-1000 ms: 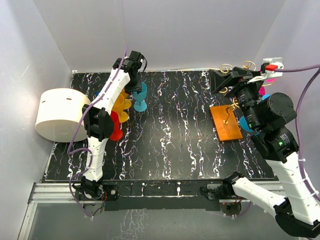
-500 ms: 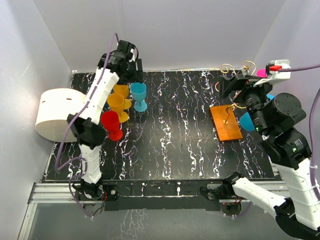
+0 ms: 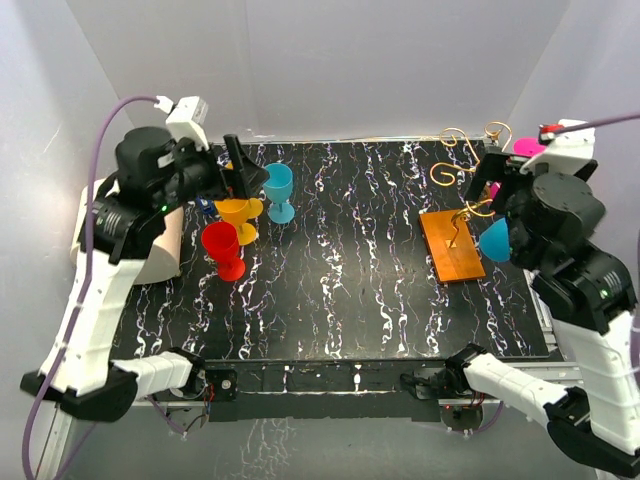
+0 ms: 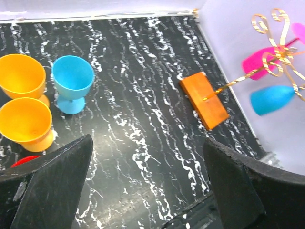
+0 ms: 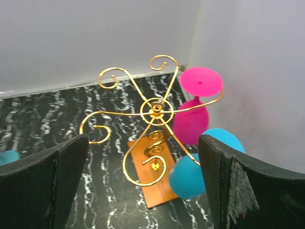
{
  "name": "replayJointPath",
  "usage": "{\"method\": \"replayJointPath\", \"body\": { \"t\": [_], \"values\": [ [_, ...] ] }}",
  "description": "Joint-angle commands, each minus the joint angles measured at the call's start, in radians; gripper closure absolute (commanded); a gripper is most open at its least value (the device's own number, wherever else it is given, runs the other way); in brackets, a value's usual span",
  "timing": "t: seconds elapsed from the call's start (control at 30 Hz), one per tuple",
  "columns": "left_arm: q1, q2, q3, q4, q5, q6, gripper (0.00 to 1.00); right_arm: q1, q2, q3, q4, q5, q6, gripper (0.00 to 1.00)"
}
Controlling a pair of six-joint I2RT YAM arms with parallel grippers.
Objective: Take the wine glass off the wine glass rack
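Observation:
The wine glass rack has an orange base [image 3: 452, 247] and gold curled hooks [image 3: 468, 168] at the table's right. A pink wine glass [image 5: 191, 121] and a blue wine glass [image 5: 189, 179] hang upside down from its right-hand hooks. My right gripper [image 5: 143, 138] is open, high above the rack's hub [image 5: 156, 109], touching nothing. In the top view it [image 3: 490, 178] sits just right of the hooks. My left gripper [image 3: 240, 166] is open and empty, raised over the table's left side. From the left wrist the rack base [image 4: 204, 100] and both hanging glasses lie far off.
On the left stand a blue glass [image 3: 279, 190], two orange glasses [image 3: 236, 214] and a red glass [image 3: 222, 248], upright and close together. A white cylinder [image 3: 168, 248] shows partly behind the left arm. Walls close in behind and to the right of the rack.
The left gripper opened, let go of the standing blue glass and pulled back up to the left. The right gripper shifted right, beside the rack's top.

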Motion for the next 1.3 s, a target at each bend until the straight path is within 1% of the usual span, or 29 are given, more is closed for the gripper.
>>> {"method": "replayJointPath", "body": {
  "t": [0.0,0.17,0.23,0.33,0.37,0.47,0.57,0.63,0.7,0.8,0.9,1.07,1.27],
  "values": [
    [0.000,-0.109,-0.114,0.104,0.115,-0.058,0.01,0.000,0.101,0.036,-0.002,0.202,-0.043,0.04],
    [0.000,-0.197,-0.195,0.141,0.174,-0.074,0.01,0.000,0.217,0.073,0.023,0.295,-0.089,0.11],
    [0.000,-0.199,-0.204,0.141,0.179,-0.062,0.01,-0.007,0.268,0.098,0.003,0.294,-0.086,0.17],
    [-0.001,-0.193,-0.197,0.132,0.193,-0.049,0.01,-0.046,0.336,0.118,-0.019,0.268,-0.091,0.29],
    [-0.001,-0.198,-0.208,0.145,0.207,-0.048,0.01,-0.059,0.347,0.117,-0.016,0.266,-0.096,0.31],
    [-0.001,-0.226,-0.264,0.191,0.264,-0.048,0.01,-0.101,0.372,0.106,0.016,0.270,-0.140,0.32],
    [-0.001,-0.247,-0.318,0.240,0.323,-0.061,0.01,-0.188,0.401,0.142,0.030,0.247,-0.171,0.33],
    [-0.001,-0.231,-0.297,0.237,0.363,-0.064,0.01,-0.251,0.435,0.213,-0.015,0.189,-0.165,0.35],
    [-0.001,-0.227,-0.309,0.272,0.428,-0.070,0.01,-0.280,0.462,0.266,-0.040,0.171,-0.171,0.37],
    [-0.001,-0.231,-0.345,0.340,0.466,-0.073,0.01,-0.301,0.488,0.274,-0.065,0.164,-0.192,0.39],
    [-0.001,-0.226,-0.373,0.355,0.461,-0.035,0.01,-0.314,0.536,0.307,-0.084,0.176,-0.225,0.39],
    [-0.029,-0.203,-0.439,0.374,0.374,0.008,0.01,-0.333,0.589,0.342,-0.071,0.187,-0.280,0.41],
    [-0.061,-0.157,-0.445,0.371,0.314,0.049,0.01,-0.338,0.579,0.243,-0.035,0.242,-0.344,0.43]
  ]
}}
